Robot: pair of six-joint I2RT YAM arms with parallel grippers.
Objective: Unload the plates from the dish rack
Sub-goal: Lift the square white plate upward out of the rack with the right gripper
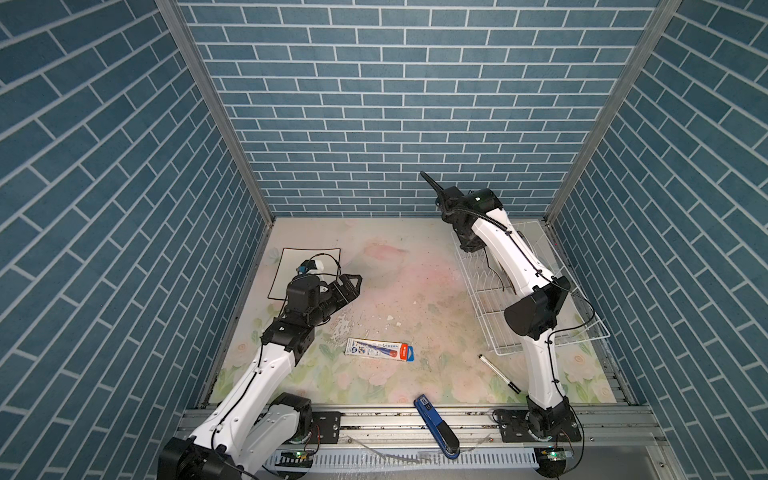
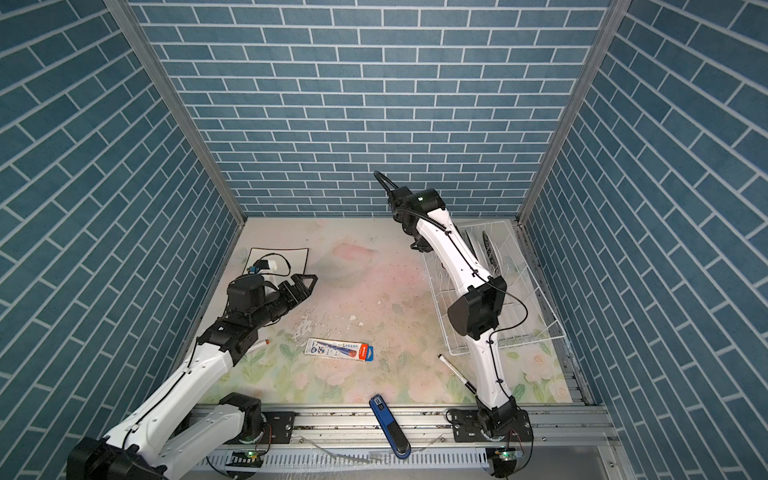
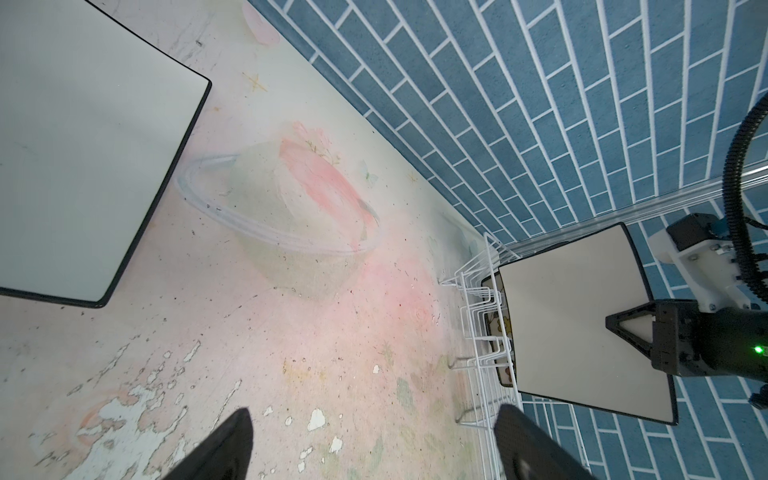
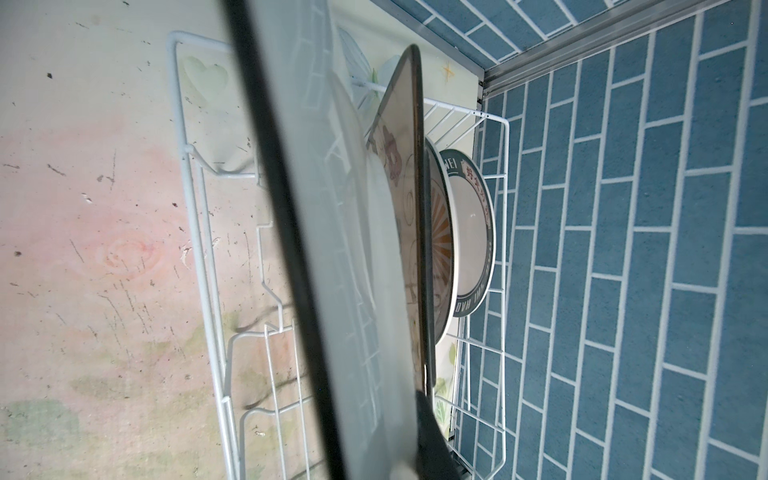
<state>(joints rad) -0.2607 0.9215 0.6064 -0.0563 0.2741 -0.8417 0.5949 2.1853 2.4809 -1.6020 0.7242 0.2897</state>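
Note:
My right gripper (image 3: 611, 324) is shut on the edge of a square white plate with a black rim (image 3: 582, 324), held upright over the white wire dish rack (image 1: 582, 332). In the right wrist view this held plate (image 4: 332, 249) is a close blur, with one finger (image 4: 432, 436) on it. Behind it, other plates stand in the rack (image 4: 199, 249): a flowered square one (image 4: 399, 187) and a round one with a teal lettered rim (image 4: 469, 216). Another square plate (image 1: 286, 274) lies flat at the table's far left. Beside it my left gripper (image 1: 353, 284) hangs open and empty.
A flat pen package (image 1: 380, 350) lies mid-table. A white marker with black ends (image 1: 498, 374) lies near the right arm's base, and a blue stapler (image 1: 436, 428) lies across the front rail. Blue brick walls close in the back and both sides.

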